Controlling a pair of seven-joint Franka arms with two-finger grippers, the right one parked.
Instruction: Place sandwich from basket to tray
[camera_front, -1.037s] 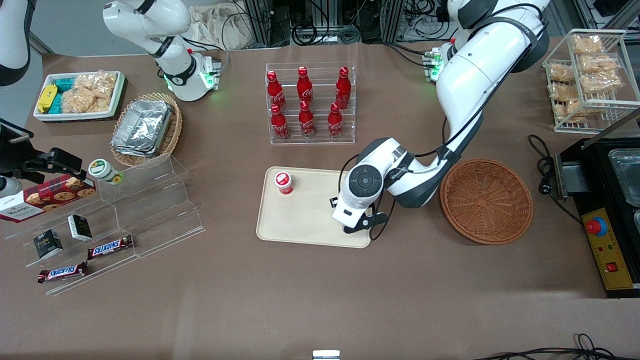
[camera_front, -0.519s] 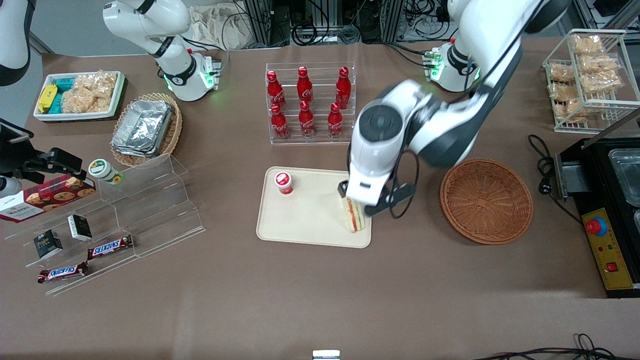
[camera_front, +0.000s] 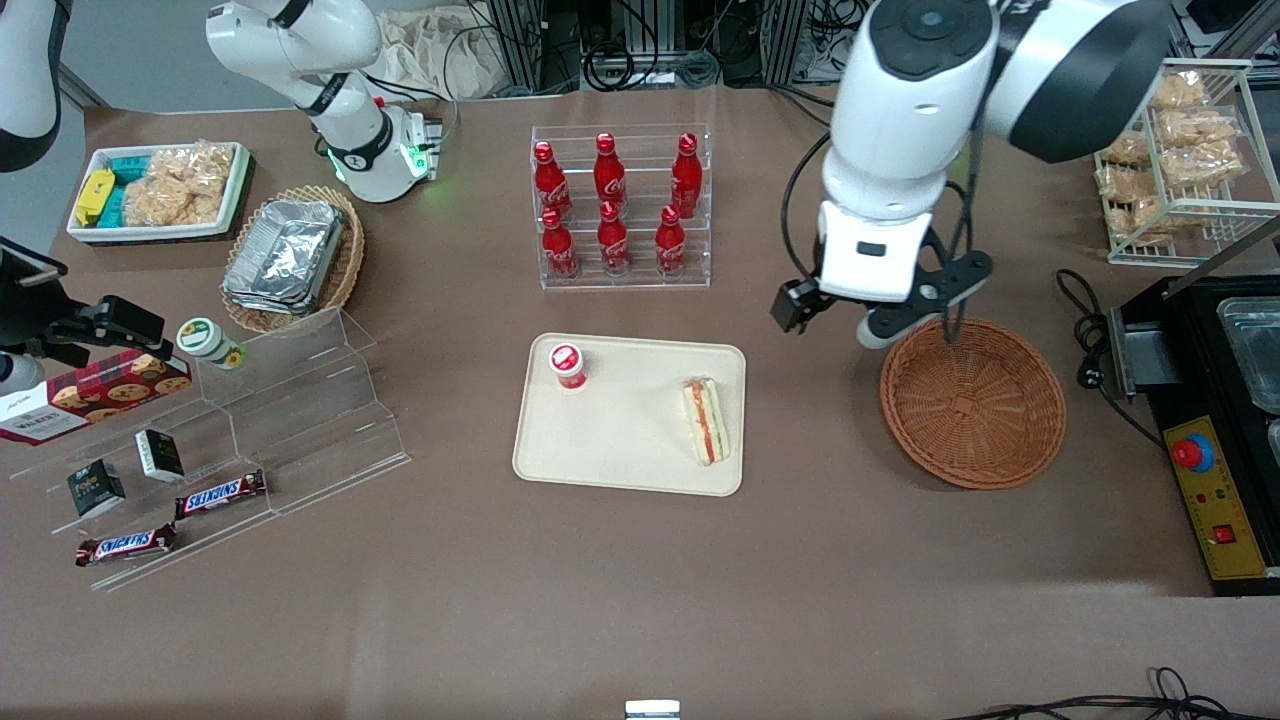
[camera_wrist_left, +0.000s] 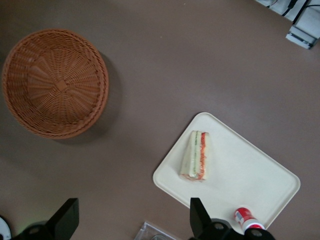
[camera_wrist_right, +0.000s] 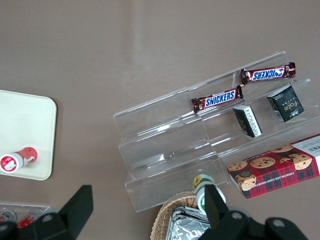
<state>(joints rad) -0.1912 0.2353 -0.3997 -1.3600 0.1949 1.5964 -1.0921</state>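
1. High above the bare table between the basket and the tray, the gripper (camera_front: 835, 318) is held with its fingers spread apart and nothing between them; the white arm is raised well off the table, wrist pointed downward.
2. On the tray (camera_front: 620, 450), the sandwich (camera_front: 706, 420) is laid near the short edge closest to the basket, clear of the gripper.
3. The sandwich is seen as a wedge of pale bread with red and green filling stripes along its cut face.
4. The tray is noted as smooth beige plastic, rectangular, with rounded corners and a low rim; a small red-capped bottle (camera_front: 568, 365) is set on it, well apart from the sandwich.
5. The basket is round, shallow, reddish-brown wicker with a spoke-like weave.
6. From the wrist camera, both dark fingertips (camera_wrist_left: 198, 216) are shown wide apart over bare table, with basket (camera_wrist_left: 55, 82), sandwich (camera_wrist_left: 195, 155) and tray (camera_wrist_left: 250, 170) below; the front view hides one finger.
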